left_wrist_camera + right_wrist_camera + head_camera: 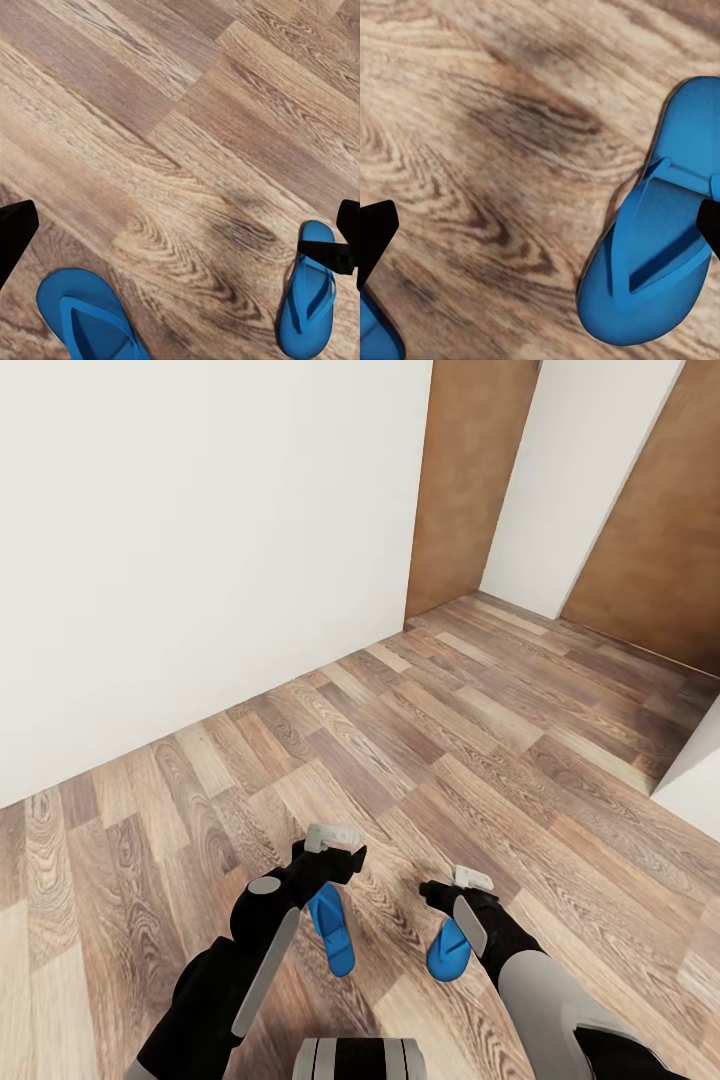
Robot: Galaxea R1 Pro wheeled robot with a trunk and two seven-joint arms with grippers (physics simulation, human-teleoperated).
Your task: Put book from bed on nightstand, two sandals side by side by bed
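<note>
Looking down from the head view, both arms reach forward low over the wood-plank floor (480,730), with a white wall (180,560) beyond and brown panels at the far end of the room. The left gripper (333,838) hangs directly above the left sandal (331,930), and the right gripper (470,879) directly above the right sandal (449,950); whether either sandal is lifted or resting on the planks cannot be told. The two blue soles lie apart, long axes running roughly away from the robot, heels at opposite ends. Each arm is nearest its own sandal. In the left wrist view, one sandal (88,319) sits close under the camera and the other (307,292) across the planks; a dark finger (15,236) shows at each side edge, so the jaws stand wide apart, clamped on nothing visible. In the right wrist view, a sandal (656,232) lies against one dark finger (710,225), the other finger (375,232) well clear across bare floor: jaws likewise apart. Judgement: the coming move turns on bringing the two soles parallel, beside the bed.
</note>
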